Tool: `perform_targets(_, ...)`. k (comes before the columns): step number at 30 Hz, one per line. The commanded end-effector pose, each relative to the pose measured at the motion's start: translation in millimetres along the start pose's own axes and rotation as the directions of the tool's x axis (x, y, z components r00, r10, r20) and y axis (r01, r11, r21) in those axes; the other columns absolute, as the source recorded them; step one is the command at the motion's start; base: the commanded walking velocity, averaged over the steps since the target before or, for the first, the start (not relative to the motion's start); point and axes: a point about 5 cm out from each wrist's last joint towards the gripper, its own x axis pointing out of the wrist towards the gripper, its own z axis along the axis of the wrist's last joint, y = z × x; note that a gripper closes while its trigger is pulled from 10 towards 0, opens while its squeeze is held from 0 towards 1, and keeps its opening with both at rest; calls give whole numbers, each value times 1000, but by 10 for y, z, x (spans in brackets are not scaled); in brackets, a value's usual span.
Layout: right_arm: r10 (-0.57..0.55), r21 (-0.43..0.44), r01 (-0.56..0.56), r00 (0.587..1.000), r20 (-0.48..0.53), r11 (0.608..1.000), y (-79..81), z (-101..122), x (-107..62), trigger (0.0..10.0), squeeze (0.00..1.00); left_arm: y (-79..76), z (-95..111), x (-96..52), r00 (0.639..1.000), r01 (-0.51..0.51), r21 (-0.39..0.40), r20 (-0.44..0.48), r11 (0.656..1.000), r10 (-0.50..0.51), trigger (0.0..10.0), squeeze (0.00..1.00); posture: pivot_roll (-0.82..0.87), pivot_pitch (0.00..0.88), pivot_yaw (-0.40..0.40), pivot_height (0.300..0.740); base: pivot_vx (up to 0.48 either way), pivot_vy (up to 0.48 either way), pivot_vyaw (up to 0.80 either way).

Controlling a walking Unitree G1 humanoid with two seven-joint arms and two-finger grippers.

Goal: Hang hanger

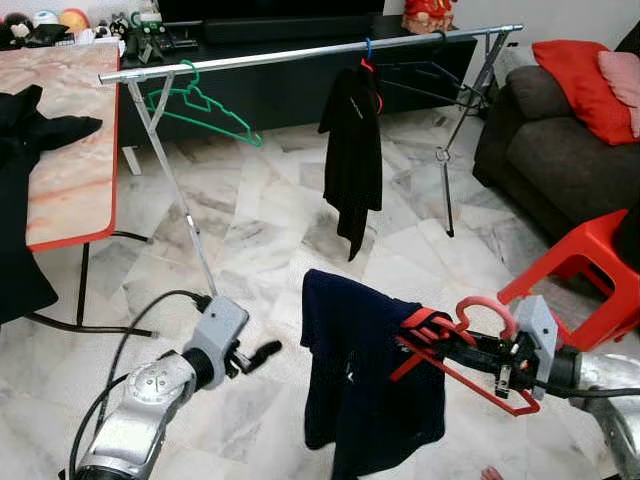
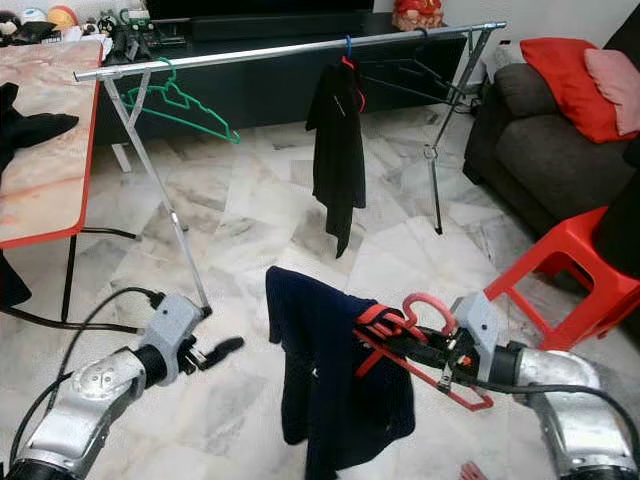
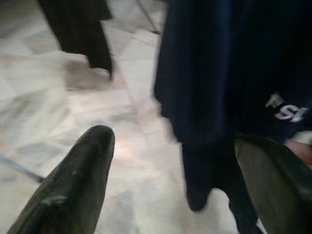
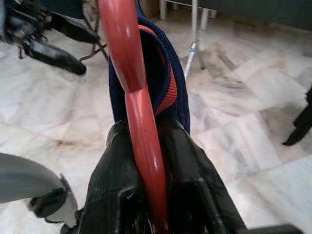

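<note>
Red hanger with a dark blue shirt on it is held low, in front of the clothes rail, well away from it. The right end effector is squeezed tight on the red hanger, with one black finger on each side of it. The left end effector holds nothing. Its two fingers are spread wide apart, near the blue shirt but not touching it.

The bottom of the blue shirt is cut off. The left wrist view is blurry.

Three hangers can be counted on the rail: one green hanger that is bare, one with a black garment, and one dark hanger. A counter stands left of the rail, and a red stool to its right.
</note>
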Motion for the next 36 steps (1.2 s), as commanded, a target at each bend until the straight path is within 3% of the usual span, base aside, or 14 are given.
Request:
perform_targets(1, 18, -29, -17, 999, 41, 999, -5, 116, -28, 0, 0, -97, -71, 25, 997, 70, -28, -29, 997, -71, 10000, 1000, -7, 129, -92, 740, 0, 0, 0)
perform_targets(9, 101, -41, -100, 994, 47, 994, 143, 145, 11, 0, 0, -203, -7, 135, 986, 167, -46, -6, 985, -167, 10000, 1000, -17, 124, -88, 740, 0, 0, 0)
perform_targets(14, 141, -41, -139, 988, 64, 989, 231, 178, 33, 0, 0, -224, 127, 263, 988, 150, -8, 38, 989, -149, 10000, 1000, -24, 115, -79, 740, 0, 0, 0)
perform_targets(15, 142, -40, -140, 987, 70, 989, 242, 177, 40, 0, 0, -268, 198, 317, 985, 158, -16, 71, 987, -157, 10000, 478, -27, 108, -77, 740, 0, 0, 0)
perform_targets(16, 142, -40, -140, 987, 70, 989, 242, 177, 40, 0, 0, -268, 198, 317, 985, 158, -16, 71, 987, -157, 10000, 478, -27, 108, -77, 740, 0, 0, 0)
perform_targets(17, 142, -37, -140, 987, 75, 989, 248, 177, 43, 0, 0, -309, 248, 342, 980, 177, -34, 99, 984, -173, 10000, 102, -27, 105, -76, 740, 0, 0, 0)
perform_targets(18, 142, -35, -140, 987, 76, 990, 255, 175, 45, 0, 0, -370, 314, 370, 971, 206, -70, 141, 976, -194, 10000, 0, -27, 104, -76, 740, 0, 0, 0)
perform_targets(26, 133, -29, -131, 988, 75, 991, 256, 175, 47, 0, 0, -575, 342, 356, 924, 365, -88, 155, 927, -349, 10000, 0, -24, 104, -78, 740, 0, 0, 0)
perform_targets(27, 125, -26, -123, 990, 70, 992, 240, 165, 41, 0, 0, -615, 312, 308, 901, 423, -94, 144, 901, -408, 10000, 0, -20, 109, -81, 740, 0, 0, 0)
perform_targets(33, 122, -23, -121, 990, 70, 992, 239, 161, 56, 0, 0, -619, 294, 281, 889, 451, -113, 139, 885, -436, 10000, 0, -17, 111, -83, 740, 0, 0, 0)
perform_targets(36, 118, -22, -117, 989, 86, 993, 238, 178, 74, 0, 0, -669, 365, 343, 885, 454, -132, 180, 881, -429, 10000, 0, -14, 112, -87, 740, 0, 0, 0)
